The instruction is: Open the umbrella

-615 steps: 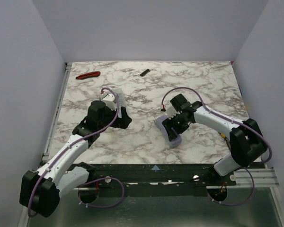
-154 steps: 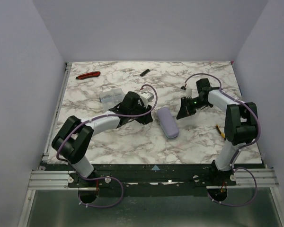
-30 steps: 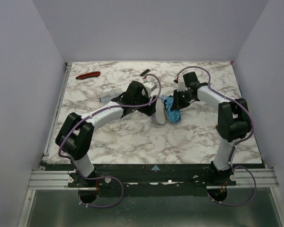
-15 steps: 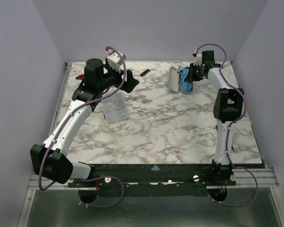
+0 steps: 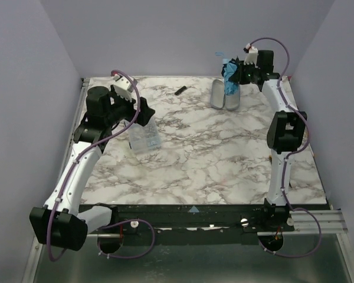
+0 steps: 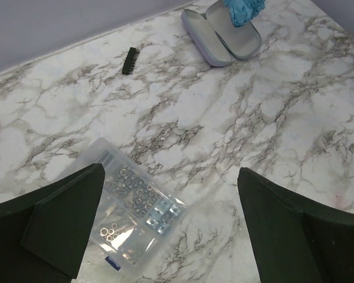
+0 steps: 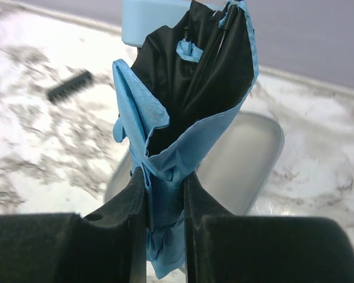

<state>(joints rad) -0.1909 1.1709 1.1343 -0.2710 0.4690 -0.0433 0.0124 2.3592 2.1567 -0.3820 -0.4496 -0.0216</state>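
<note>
Near the far right corner of the white marble table (image 5: 224, 153), the folded sky-blue umbrella with black underside (image 7: 183, 112) is held aloft, clamped between the fingers of the right gripper (image 7: 165, 177), above an opened lavender clamshell case (image 5: 224, 96). Over the clear plastic box of small parts (image 5: 144, 137), the left gripper (image 6: 171, 183) is spread wide, with nothing grasped.

Left wrist view. We see the left gripper (image 6: 171, 177), jaws wide apart, above the marble bench (image 6: 253, 124). A clear parts box (image 6: 133, 206) lies between them. Beyond the box: a black strip (image 6: 130, 60); farther right, an open grey case (image 6: 218, 42) beneath the blue umbrella (image 6: 243, 10).
</note>
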